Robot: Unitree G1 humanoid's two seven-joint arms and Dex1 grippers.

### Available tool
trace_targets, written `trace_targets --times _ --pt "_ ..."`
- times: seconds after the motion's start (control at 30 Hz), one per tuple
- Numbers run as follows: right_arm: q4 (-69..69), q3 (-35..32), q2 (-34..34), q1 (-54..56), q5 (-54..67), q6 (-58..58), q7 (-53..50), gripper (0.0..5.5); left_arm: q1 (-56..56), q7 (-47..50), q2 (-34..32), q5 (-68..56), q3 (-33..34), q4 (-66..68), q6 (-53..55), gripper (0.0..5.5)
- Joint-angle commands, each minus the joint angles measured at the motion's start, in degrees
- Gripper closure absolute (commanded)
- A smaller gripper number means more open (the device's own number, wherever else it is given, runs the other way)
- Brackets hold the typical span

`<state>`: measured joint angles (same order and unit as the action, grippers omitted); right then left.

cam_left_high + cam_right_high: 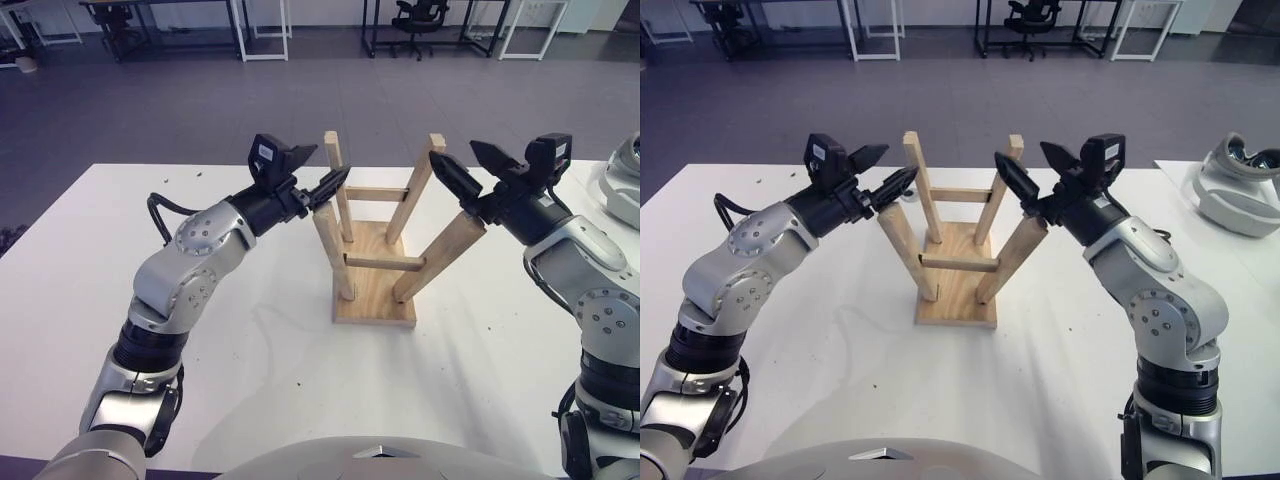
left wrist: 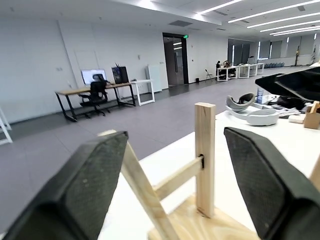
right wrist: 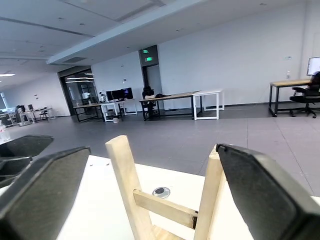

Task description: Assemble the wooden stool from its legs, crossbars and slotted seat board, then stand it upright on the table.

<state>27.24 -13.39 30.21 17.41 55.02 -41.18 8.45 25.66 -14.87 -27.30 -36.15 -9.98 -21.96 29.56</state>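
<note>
Standing upside down between the hands, the stool (image 1: 380, 262) rests its seat board (image 1: 372, 305) flat on the table (image 1: 90, 260), its legs (image 1: 333, 250) pointing up and the two near ones leaning outward, one toward each hand. The left hand (image 1: 320, 170) and right hand (image 1: 472, 167) are both spread, each level with the top of its own near leg and about equally close, so I judge turning it over needs both.
</note>
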Motion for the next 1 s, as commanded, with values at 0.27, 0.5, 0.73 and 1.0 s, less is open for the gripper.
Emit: trace_targets --times 0.27,0.5,0.73,1.0 --pt "-4.2 -10.3 -1.4 16.3 17.0 1.8 -2.4 0.80 16.7 0.5 4.6 -17.0 16.7 -1.7 7.1 1.97" --pt "-5.8 2.1 1.9 -6.5 4.7 -4.0 1.1 0.80 -3.3 -4.1 2.5 -3.6 -1.1 0.4 7.5 1.97" --pt "-5.9 0.4 -1.3 -1.1 3.2 2.7 4.1 0.80 -4.0 -7.2 3.6 0.2 1.6 5.9 0.9 1.97" --pt "-19.2 -0.8 1.1 -3.3 -6.5 8.1 12.8 0.80 7.5 -9.6 1.7 -16.8 21.9 -0.5 0.3 1.97"
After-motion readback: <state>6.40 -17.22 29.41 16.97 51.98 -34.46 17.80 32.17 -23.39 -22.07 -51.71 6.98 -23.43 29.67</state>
